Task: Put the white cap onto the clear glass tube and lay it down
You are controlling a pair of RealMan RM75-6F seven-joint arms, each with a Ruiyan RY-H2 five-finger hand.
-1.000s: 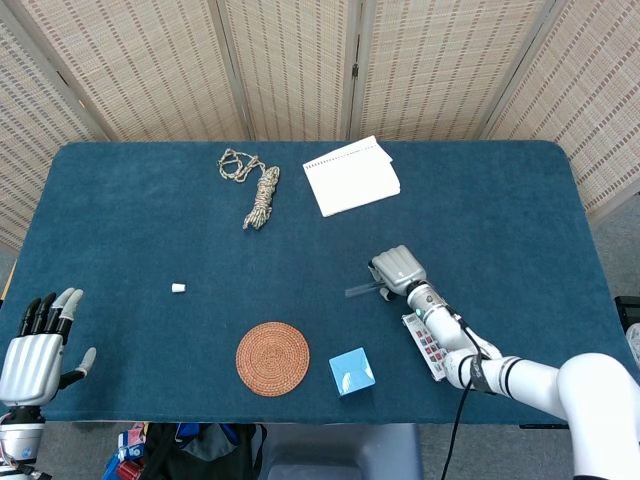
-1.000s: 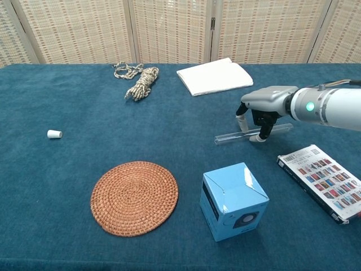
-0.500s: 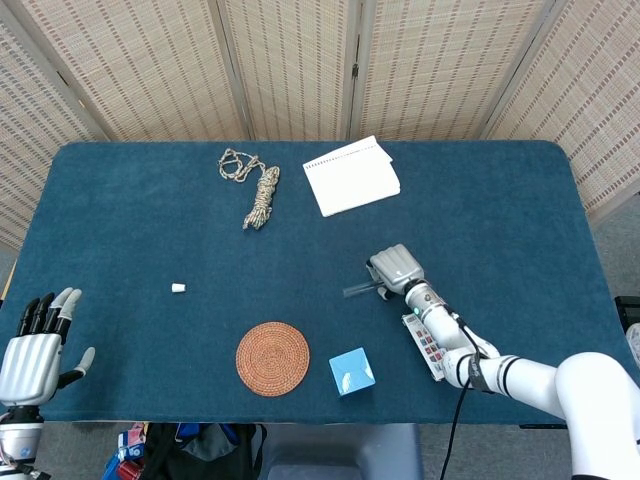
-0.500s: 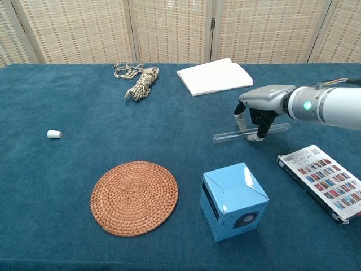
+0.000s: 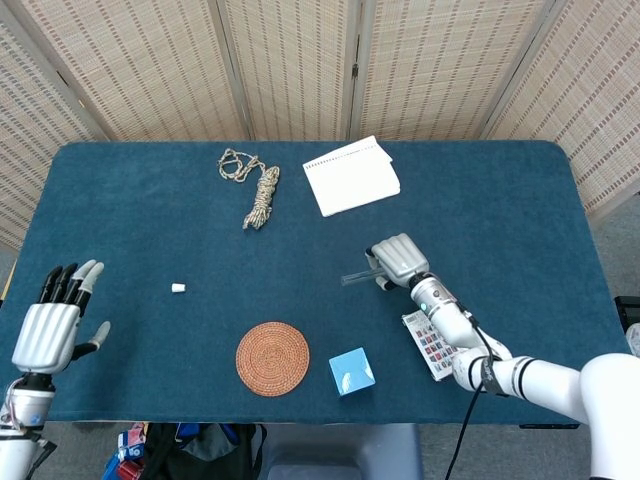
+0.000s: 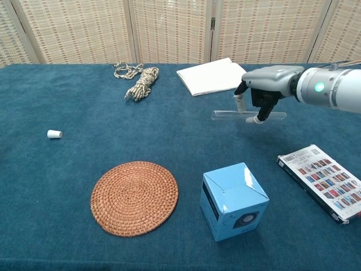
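My right hand (image 6: 260,96) (image 5: 398,261) grips the clear glass tube (image 6: 228,116) near its middle and holds it level above the table, at the right of centre. One end of the tube (image 5: 353,278) sticks out to the left of the hand. The small white cap (image 6: 54,134) (image 5: 178,288) lies on its side on the blue cloth at the far left. My left hand (image 5: 55,320) hovers open with its fingers spread at the table's left front edge, well apart from the cap.
A round woven coaster (image 6: 134,197) and a light blue box (image 6: 233,201) sit near the front. A flat printed card (image 6: 324,182) lies front right. A rope bundle (image 6: 139,81) and a white notepad (image 6: 214,75) lie at the back.
My right hand has lifted the glass tube off the cloth, and the tube now hangs level. My left hand has risen and moved a little toward the table.
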